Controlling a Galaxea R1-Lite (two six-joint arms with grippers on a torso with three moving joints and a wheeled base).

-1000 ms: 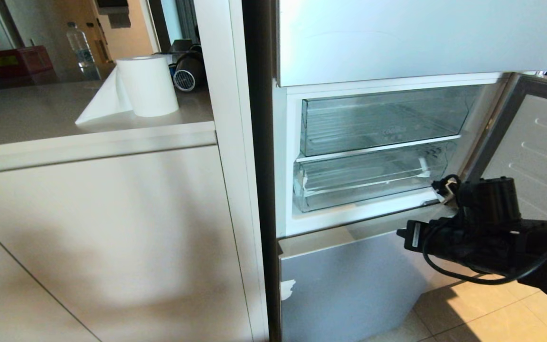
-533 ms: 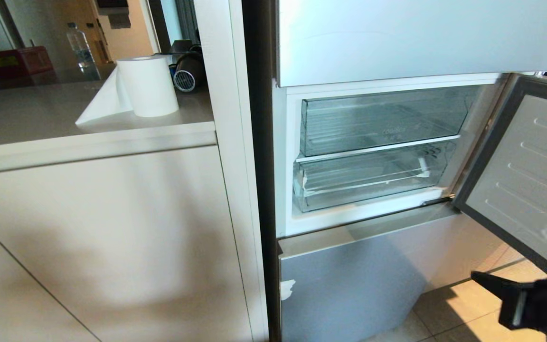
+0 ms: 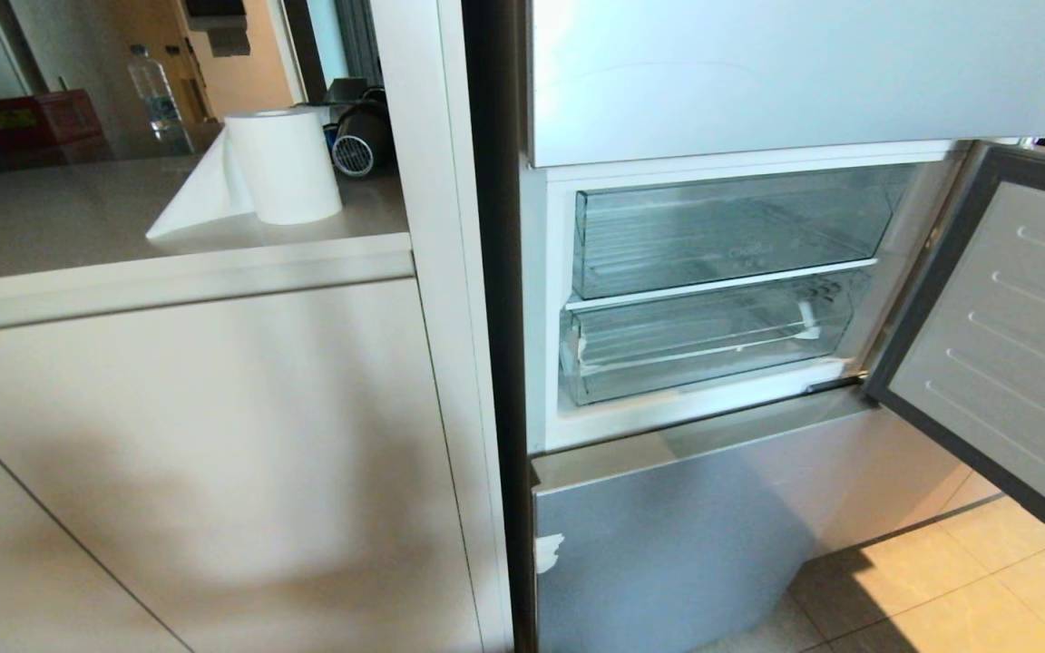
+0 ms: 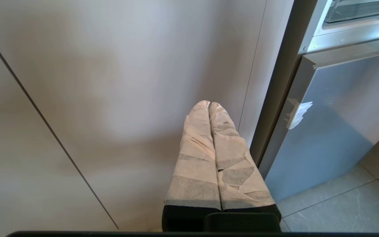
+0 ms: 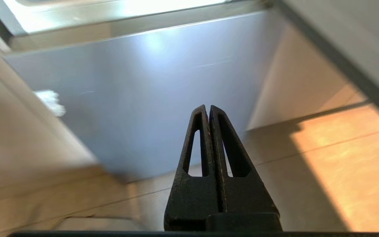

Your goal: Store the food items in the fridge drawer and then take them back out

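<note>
My right gripper (image 5: pixel 208 110) is pressed shut, empty, low before the silver lower door (image 5: pixel 150 89); tiled floor (image 5: pixel 341 158) lies open beside it. My left gripper (image 4: pixel 209 106) is likewise closed, empty, facing the cabinet panel (image 4: pixel 110 82). Farther up, the fridge drawer (image 3: pixel 704 340) sits pushed in under the lettered bin (image 3: pixel 731 227), door (image 3: pixel 1003 336) swung wide.

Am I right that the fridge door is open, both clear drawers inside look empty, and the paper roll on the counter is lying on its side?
Not quite. The paper roll stands upright on the counter, as the head view shows. The fridge door is open, and the upper bin and fridge drawer look empty.
</note>
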